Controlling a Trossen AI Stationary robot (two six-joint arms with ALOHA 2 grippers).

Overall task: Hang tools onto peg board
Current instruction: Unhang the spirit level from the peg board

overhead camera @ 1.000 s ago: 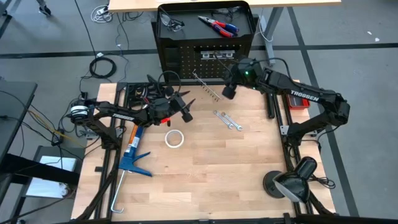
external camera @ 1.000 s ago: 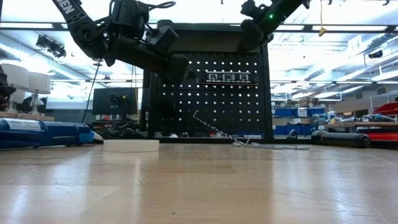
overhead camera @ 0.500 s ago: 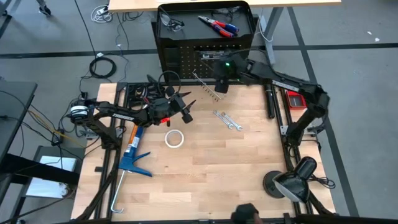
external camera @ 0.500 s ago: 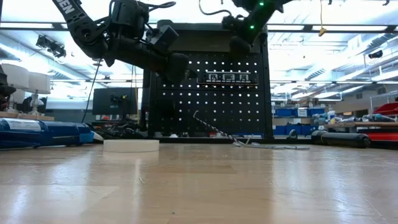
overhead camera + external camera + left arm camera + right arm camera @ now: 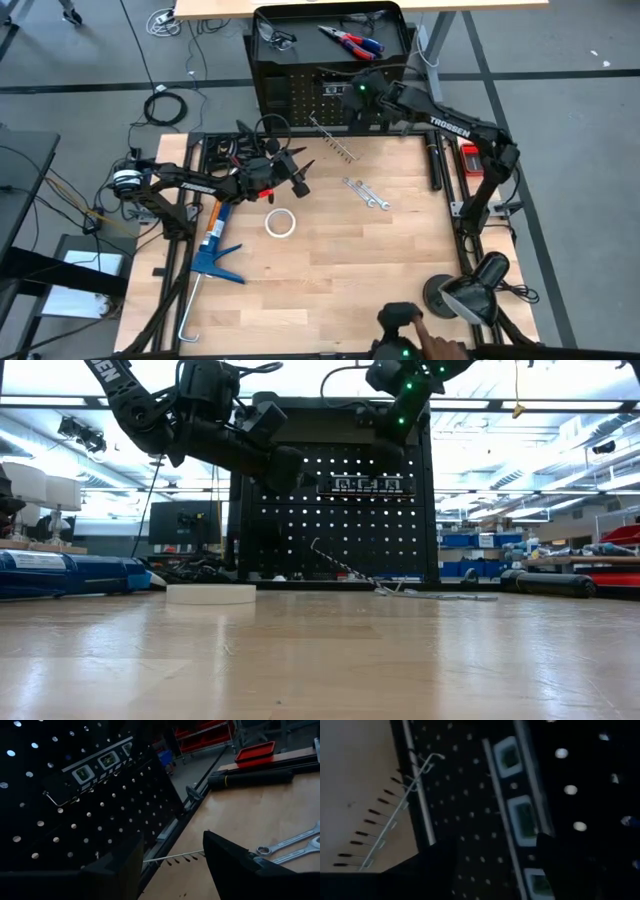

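From above, your right tool (image 5: 352, 92) hangs against the face of the upright black perforated metal peg board (image 5: 290, 95), fingers spread, right at the slim black-and-silver bar (image 5: 343, 89) that sits on the board. Judge it released; back straight out so you don't knock it loose. Two silver open-ended wrenches (image 5: 366, 192) lie on the pale wooden table (image 5: 350, 260), a wire multi-prong hook rack (image 5: 330, 140) leans at the board's foot, and red-and-blue-handled pliers (image 5: 350, 40) and black-framed safety glasses (image 5: 276, 37) rest in the board's top tray. Your left tool (image 5: 297, 170) waits over the table, fingers apart, holding nothing, near a white tape roll (image 5: 280, 222) and a blue caulking gun (image 5: 213, 250).

At table height, the bar (image 5: 366, 485) sits level on the board (image 5: 330, 530), with the right tool (image 5: 385, 435) just above it.

Past the left wrist's spread fingers (image 5: 235, 865), the bar (image 5: 90, 770) hangs on a hook and the wrenches (image 5: 290, 847) lie close; take those next, by the shank.

From the right wrist, the bar (image 5: 517, 815) fills the view between parted fingers (image 5: 430, 865).
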